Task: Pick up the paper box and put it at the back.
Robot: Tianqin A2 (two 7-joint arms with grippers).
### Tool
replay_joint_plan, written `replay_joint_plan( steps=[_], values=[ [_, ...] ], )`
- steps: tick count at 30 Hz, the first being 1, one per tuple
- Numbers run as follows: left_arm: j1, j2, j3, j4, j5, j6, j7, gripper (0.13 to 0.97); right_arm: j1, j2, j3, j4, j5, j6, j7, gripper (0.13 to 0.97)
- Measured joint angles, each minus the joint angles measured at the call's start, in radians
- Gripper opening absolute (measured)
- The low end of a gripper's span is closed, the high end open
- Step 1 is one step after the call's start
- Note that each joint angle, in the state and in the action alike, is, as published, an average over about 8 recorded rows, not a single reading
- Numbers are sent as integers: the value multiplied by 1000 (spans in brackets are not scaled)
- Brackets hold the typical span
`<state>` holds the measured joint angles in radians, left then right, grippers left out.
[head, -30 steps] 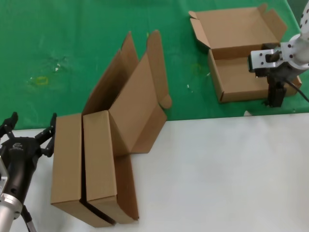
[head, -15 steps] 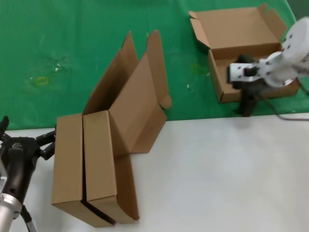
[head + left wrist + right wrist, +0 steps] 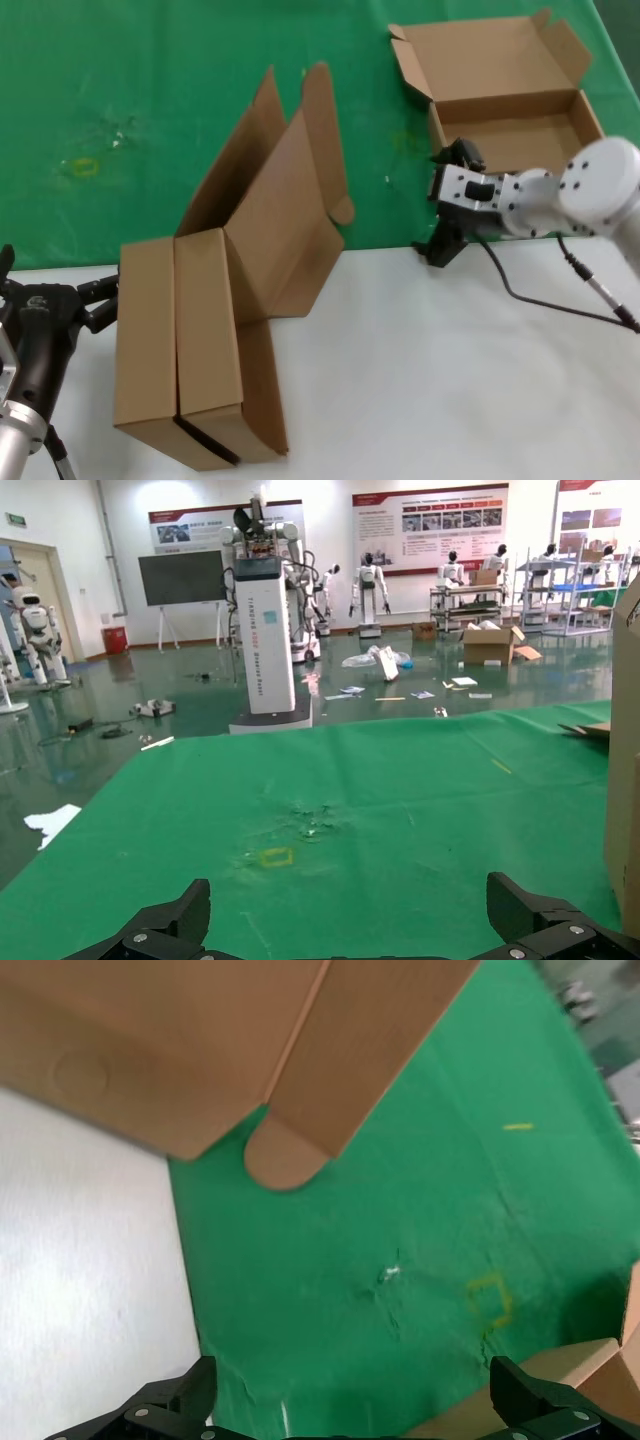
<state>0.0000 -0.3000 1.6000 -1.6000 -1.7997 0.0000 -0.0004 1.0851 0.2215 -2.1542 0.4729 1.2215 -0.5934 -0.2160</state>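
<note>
The paper box (image 3: 505, 105) lies open on the green cloth (image 3: 120, 90) at the far right, its lid folded back flat toward the far edge with small flaps at the corners, its tray empty. The right gripper (image 3: 440, 245) hangs just beside the tray's near left corner, over the line where the cloth meets the white table (image 3: 440, 370), and holds nothing. In the right wrist view its fingers (image 3: 165, 1405) stand wide apart (only the tips show at the frame's bottom), with bare cloth between them and a corner of the tray (image 3: 590, 1375) cut off at the edge.

Two more boxes (image 3: 215, 300) stand side by side at the left, trays on the table, raised lids leaning back over the cloth. A rounded lid flap (image 3: 285, 1155) reaches into the right wrist view. Between these boxes and the right gripper the table and cloth lie open; the cloth left of the lids is also free, marked only by a yellowish tape mark (image 3: 85, 167).

The left gripper (image 3: 55, 280) waits at the table's near left corner, just beside the outer box's side; whether it touches cannot be told. Its fingers (image 3: 150, 935) are spread, empty, only the tips in its wrist view. The box wall (image 3: 625, 750) is cut off there at the frame's edge.
</note>
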Motion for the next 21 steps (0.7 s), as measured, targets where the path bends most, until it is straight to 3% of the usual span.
replay_joint_plan(
  steps=[21],
  values=[
    [0,0,0,0,0,0,0,966,-429,31,219,446,228,234,85,966]
  ],
)
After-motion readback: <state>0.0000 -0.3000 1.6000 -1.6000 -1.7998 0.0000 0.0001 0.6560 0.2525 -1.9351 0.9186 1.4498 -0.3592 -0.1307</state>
